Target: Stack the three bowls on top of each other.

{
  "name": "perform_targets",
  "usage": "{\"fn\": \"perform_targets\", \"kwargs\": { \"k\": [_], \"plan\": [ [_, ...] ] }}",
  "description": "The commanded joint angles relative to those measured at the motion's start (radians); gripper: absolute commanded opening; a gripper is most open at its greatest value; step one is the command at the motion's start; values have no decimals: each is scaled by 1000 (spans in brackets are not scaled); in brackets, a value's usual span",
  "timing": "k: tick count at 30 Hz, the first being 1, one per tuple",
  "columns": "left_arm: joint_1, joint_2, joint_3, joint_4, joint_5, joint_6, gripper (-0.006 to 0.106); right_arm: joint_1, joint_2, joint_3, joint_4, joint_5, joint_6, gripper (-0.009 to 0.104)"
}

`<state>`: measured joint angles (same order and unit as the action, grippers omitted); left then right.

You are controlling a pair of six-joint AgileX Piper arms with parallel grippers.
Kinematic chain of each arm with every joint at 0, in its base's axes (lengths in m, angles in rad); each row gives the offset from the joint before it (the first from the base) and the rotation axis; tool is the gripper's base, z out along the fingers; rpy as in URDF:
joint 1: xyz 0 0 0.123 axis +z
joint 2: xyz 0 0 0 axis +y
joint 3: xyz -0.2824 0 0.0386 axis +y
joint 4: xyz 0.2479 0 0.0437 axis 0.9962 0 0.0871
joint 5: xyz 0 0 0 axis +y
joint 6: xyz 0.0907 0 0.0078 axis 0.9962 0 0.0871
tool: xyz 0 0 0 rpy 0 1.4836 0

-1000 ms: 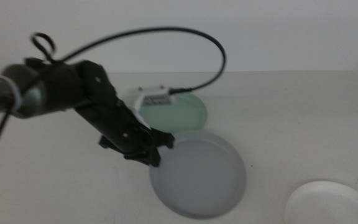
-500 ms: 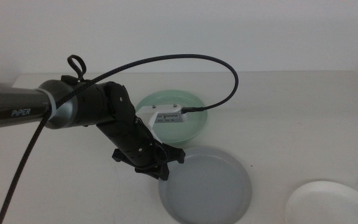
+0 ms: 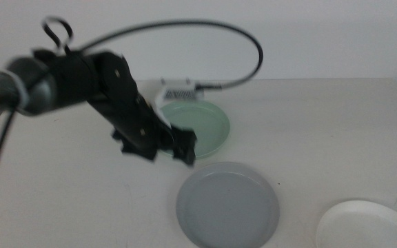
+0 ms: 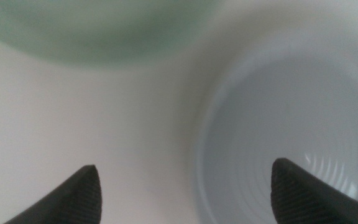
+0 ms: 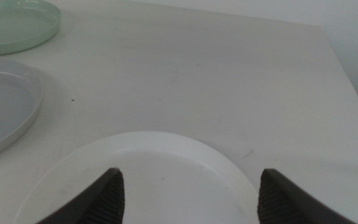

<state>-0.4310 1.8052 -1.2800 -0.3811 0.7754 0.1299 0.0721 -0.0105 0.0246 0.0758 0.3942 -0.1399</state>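
Pale off-white tabletop [image 3: 336, 131] fills pretty much everything, backed by a plain white wall, and there's loads of bare room on the right half and along the near left side. Biggest thing in the middle view is the dark left arm [image 3: 60, 86] coming in from the left, black cable [image 3: 205, 27] looping over it to the white wrist camera box. Its left gripper [image 3: 158, 150] hangs above the table just beside the near-left edge of the shallow round mint green bowl [image 3: 197, 127] and just up-left of the shallow round grey bowl [image 3: 227, 204], jaws spread wide with nothing between them; in the wrist view one jaw sits over bare table and the other over the grey bowl's inside, rim running between them. Grey and green bowls sit close, near rims almost meeting but with a thin strip of table between. The shallow round white bowl [image 3: 367, 226] is off at the near right corner, cut by the picture's edge, well apart from the grey one. The right gripper [image 5: 185, 186] waits low over that white bowl's near side, jaws wide apart too, holding nothing.
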Motion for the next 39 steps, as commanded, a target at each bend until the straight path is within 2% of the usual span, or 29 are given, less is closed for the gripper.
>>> {"fn": "perform_targets", "kwargs": {
  "k": [1, 8, 11, 15, 25, 30, 32, 34, 39],
  "plan": [
    [2, -111, -69, 126, -17, -130, 105, -7, -26, -2, -10, -74, -4, 55],
    [5, -157, -127, 523, -178, -512, 105, -7, -26, -2, -10, -74, -4, 55],
    [19, -121, -126, 667, -294, -582, 105, -7, -26, -2, -10, -74, -4, 55],
    [67, -44, -126, 686, -343, -697, 105, -7, -26, -2, -10, -74, -4, 55],
    [83, 162, -126, 718, -526, -702, 105, -7, -26, -2, -10, -74, -4, 55],
    [83, 237, -126, 715, -599, -714, 101, -7, -26, -2, -10, -74, -4, 55],
    [83, 260, -126, 709, -619, -719, 96, -7, -26, -2, -10, -74, -4, 55],
    [83, 277, -126, 702, -633, -719, 84, -7, -26, -2, -10, -74, -4, 55],
    [82, 292, -126, 683, -625, -719, 31, -7, -26, -2, -10, -74, -4, 55]
  ]
}}
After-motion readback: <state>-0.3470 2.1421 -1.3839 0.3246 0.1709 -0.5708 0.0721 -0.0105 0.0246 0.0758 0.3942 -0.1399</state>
